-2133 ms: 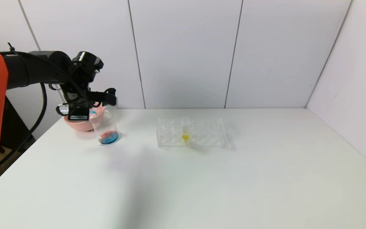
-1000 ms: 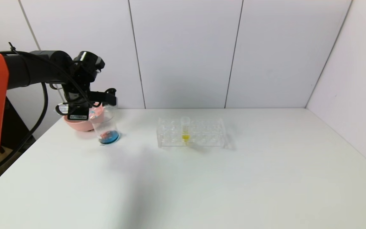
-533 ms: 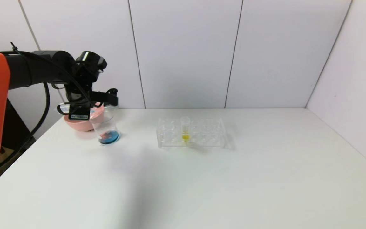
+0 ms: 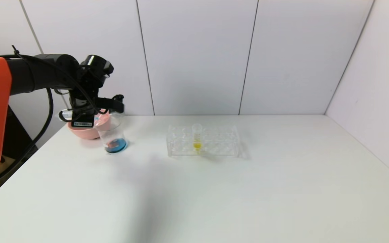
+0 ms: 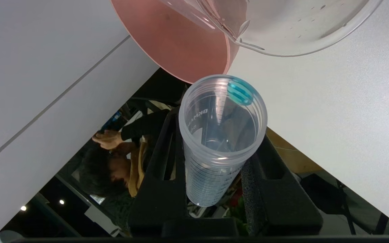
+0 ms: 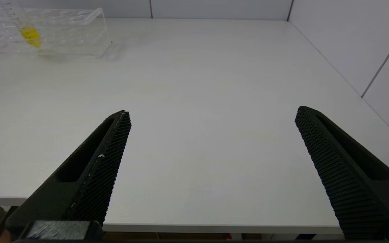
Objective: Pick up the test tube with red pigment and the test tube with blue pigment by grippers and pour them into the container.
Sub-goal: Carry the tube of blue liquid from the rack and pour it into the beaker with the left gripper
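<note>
While pinched in the left hand (image 5: 214, 189), blue-pigment tube (image 5: 219, 135) roughly level, mouth toward beaker (image 4: 111, 133).

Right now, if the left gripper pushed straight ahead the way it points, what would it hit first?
Probably the pink bowl. The left gripper, shut on the near-empty blue test tube, aims the tube's mouth at the container's lip, with the bowl's rim just beside it; depth is unclear.

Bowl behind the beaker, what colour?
Pink; the bowl shows best in the head view.

We cannot see the right gripper (image 6: 211, 168) from the head camera; the pink bowl (image 4: 79, 130) is partly hidden behind the left gripper (image 4: 89, 114).
</note>
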### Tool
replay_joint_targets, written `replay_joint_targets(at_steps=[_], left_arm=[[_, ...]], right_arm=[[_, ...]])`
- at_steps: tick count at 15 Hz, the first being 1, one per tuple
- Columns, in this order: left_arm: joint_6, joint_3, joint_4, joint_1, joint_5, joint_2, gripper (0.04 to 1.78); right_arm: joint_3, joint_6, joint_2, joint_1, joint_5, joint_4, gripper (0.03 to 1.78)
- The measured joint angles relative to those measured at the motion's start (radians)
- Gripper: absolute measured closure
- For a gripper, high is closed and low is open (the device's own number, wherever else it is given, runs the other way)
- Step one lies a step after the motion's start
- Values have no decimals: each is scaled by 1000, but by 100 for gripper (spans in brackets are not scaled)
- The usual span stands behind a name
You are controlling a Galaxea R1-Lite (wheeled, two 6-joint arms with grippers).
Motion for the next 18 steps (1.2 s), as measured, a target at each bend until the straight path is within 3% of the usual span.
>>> replay_joint_targets(at_steps=[13,18], left_arm=[[7,1,1,-23,117,8,135],[10,1,0,-27,121,11,135]], right_arm=[[0,0,0,0,0,0,4],[0,0,0,0,0,0,4]])
